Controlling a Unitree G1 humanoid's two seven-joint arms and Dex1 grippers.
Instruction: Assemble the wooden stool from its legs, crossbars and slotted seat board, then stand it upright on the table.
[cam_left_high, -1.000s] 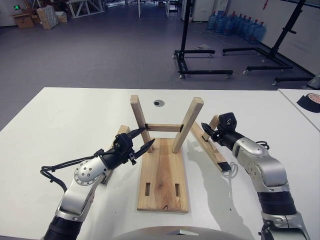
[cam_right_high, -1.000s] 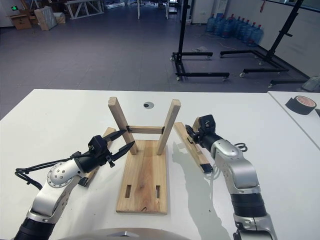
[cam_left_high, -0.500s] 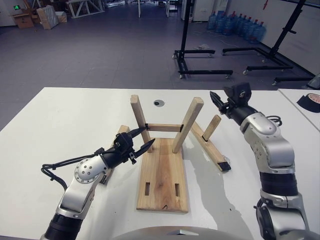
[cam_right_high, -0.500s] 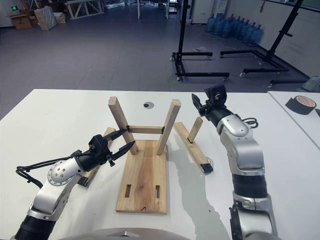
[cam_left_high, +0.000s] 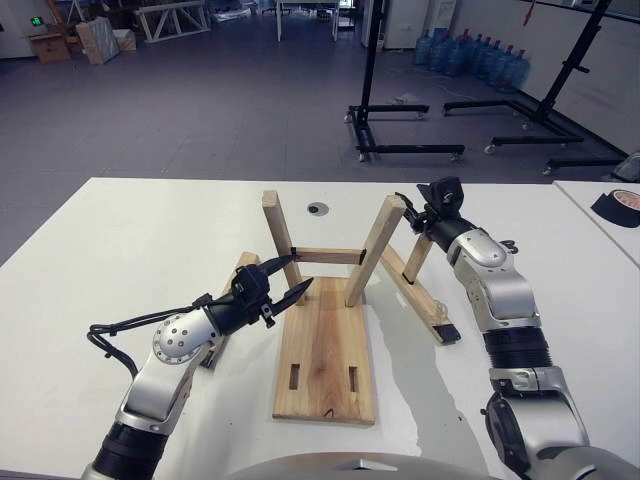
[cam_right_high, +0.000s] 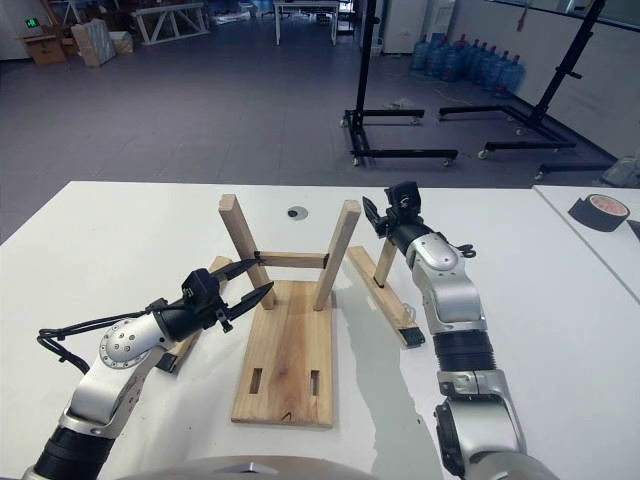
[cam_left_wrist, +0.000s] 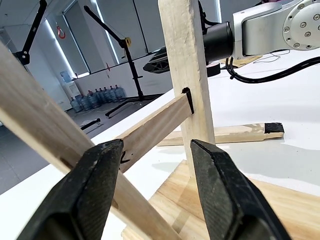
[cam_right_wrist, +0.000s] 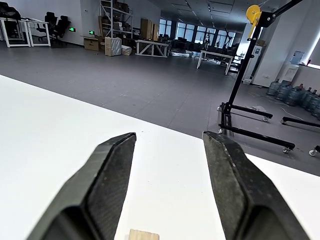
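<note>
The slotted seat board (cam_left_high: 325, 345) lies flat on the white table (cam_left_high: 130, 230). Two legs, left (cam_left_high: 277, 235) and right (cam_left_high: 377, 245), stand in its far end, joined by a crossbar (cam_left_high: 328, 256). My left gripper (cam_left_high: 282, 276) is open, its fingers (cam_left_wrist: 97, 200) on either side of the left leg's lower part without clamping it. A second leg pair (cam_left_high: 420, 298) lies on the table to the right, one leg (cam_left_high: 418, 258) sticking up. My right gripper (cam_left_high: 416, 212) hovers open by the top of the right upright leg, with nothing between its fingers (cam_right_wrist: 107, 190).
Another wooden piece (cam_left_high: 240, 268) lies under my left arm. A small round hole (cam_left_high: 318, 208) marks the table behind the stool. A black tape roll (cam_left_high: 614, 205) sits on the neighbouring table at far right. Black wheeled racks (cam_left_high: 410, 140) stand on the floor beyond.
My right gripper left the lying leg pair, rose up and back, then came in toward the top of the right upright leg. The left arm has kept still.
</note>
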